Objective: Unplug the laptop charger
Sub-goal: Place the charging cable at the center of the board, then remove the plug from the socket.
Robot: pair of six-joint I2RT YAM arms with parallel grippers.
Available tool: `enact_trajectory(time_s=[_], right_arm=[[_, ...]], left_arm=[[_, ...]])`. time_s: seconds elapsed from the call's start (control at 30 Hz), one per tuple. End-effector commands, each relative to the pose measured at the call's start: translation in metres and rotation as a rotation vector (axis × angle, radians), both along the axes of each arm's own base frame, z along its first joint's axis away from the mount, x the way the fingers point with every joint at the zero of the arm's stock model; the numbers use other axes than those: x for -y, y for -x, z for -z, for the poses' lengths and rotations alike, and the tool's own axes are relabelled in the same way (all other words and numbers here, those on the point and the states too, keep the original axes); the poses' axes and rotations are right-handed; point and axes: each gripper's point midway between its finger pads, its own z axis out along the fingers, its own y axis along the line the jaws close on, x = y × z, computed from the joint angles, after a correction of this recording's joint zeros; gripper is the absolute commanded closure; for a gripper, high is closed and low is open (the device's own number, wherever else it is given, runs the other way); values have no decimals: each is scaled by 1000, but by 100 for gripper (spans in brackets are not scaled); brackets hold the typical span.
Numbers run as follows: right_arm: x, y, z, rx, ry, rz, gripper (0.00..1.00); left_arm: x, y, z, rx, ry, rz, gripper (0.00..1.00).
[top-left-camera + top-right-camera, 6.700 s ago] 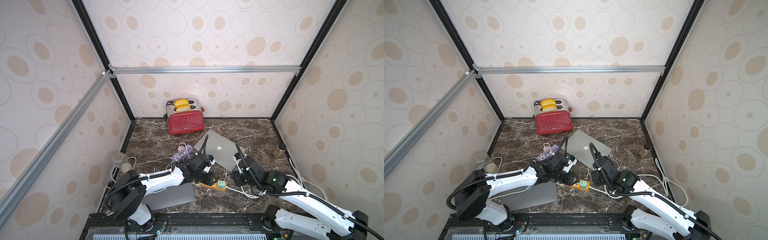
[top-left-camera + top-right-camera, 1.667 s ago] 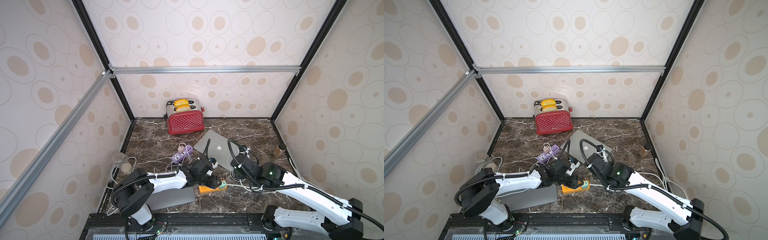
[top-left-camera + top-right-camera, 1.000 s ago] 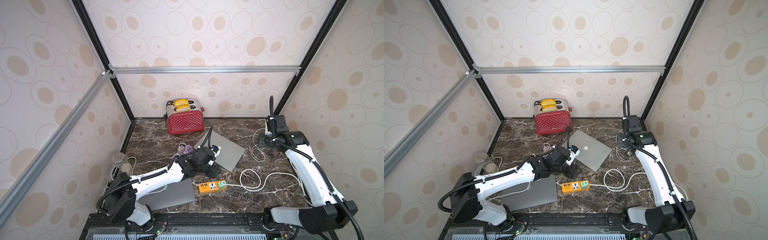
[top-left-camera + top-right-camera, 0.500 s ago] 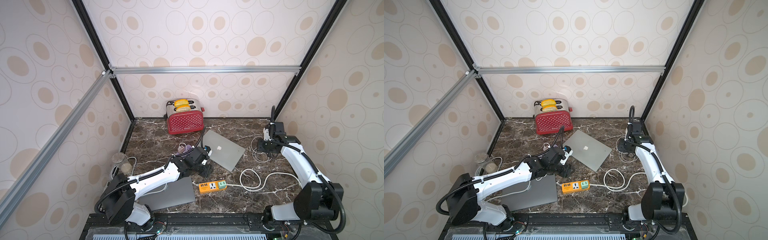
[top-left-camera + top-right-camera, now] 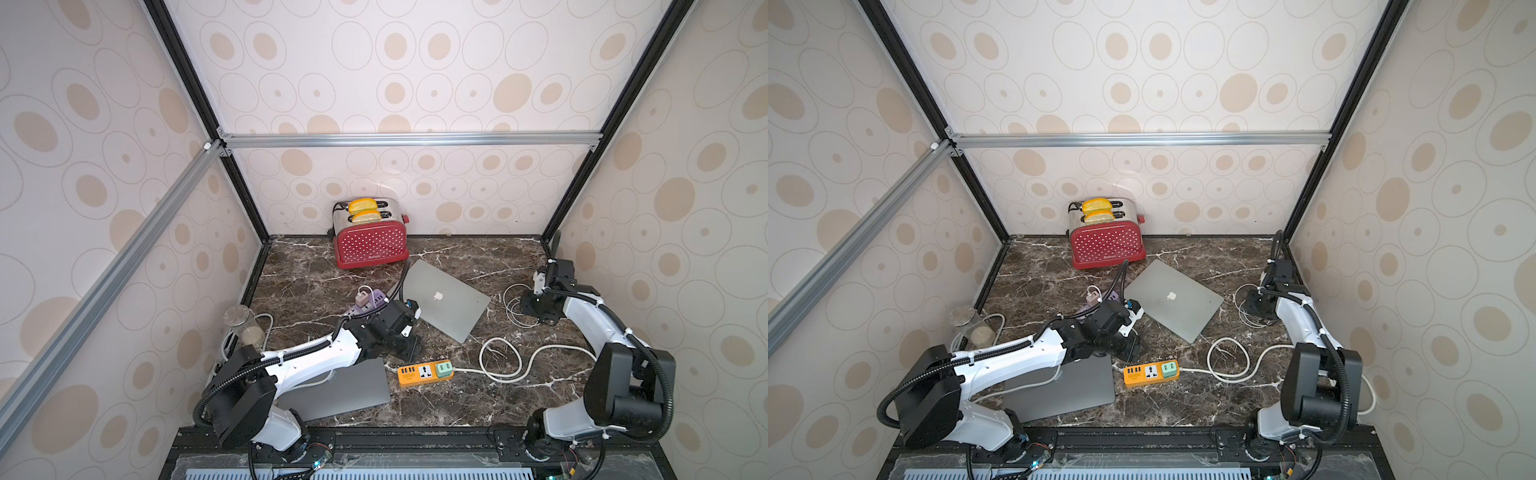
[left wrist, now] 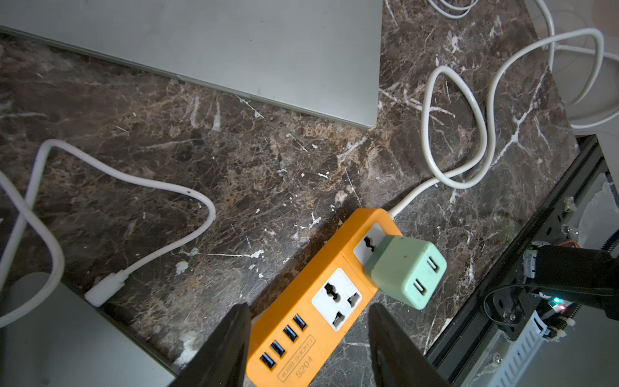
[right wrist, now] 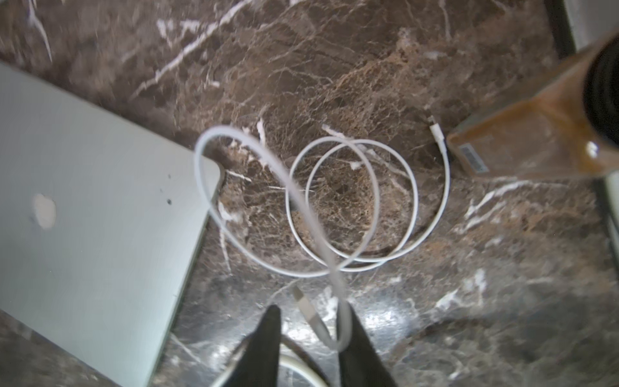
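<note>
- The right end effector [image 5: 1255,308] points down over a coiled white cable [image 5: 1239,316] on the bench [image 5: 1204,399], right of the closed silver laptop [image 5: 1173,301].
- The left end effector [image 5: 1128,347] sits near an orange power strip [image 5: 1144,373].
- A green adapter [image 5: 1169,368] is plugged into the strip.
- A red toaster [image 5: 1106,245] stands at the back wall.

Two laptops [image 5: 446,299], two power strips [image 5: 419,372], one toaster [image 5: 370,245].

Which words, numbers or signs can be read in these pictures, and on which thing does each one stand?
"4USB SOCKET": on the orange power strip, beside its USB ports.
"S204": on the same strip, just below that line.
Apple logo, no words: on the lid of the silver laptop.
White brand word on the front of the red toaster: too small to read.
Small label on the brown container: too blurred to read.
</note>
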Motion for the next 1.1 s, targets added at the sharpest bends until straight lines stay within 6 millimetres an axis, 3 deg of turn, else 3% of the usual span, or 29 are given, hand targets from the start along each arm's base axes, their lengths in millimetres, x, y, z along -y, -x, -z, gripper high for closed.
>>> enact_trajectory(time_s=[0.0,0.37,0.4,0.57,0.77,0.93,1.07], right_arm=[[0,4,-5,19,10,-21,55],[8,45,-52,69,93,-20,38],[3,49,-57,84,73,-30,30],[-51,77,-65,122,-16,-153,28],[-123,122,-44,105,-69,-311,29],[-156,151,-29,73,-40,-405,32],[-179,162,-27,84,-21,-475,31]], left_arm=[[1,-2,-2,-28,-6,-21,42],[-13,24,7,-106,4,-16,45],[-13,28,9,-116,4,-10,46],[-12,46,20,-154,-28,22,48],[-14,56,38,-184,-70,-9,49],[-21,57,57,-208,-109,-37,50],[-23,57,73,-231,-136,-64,50]])
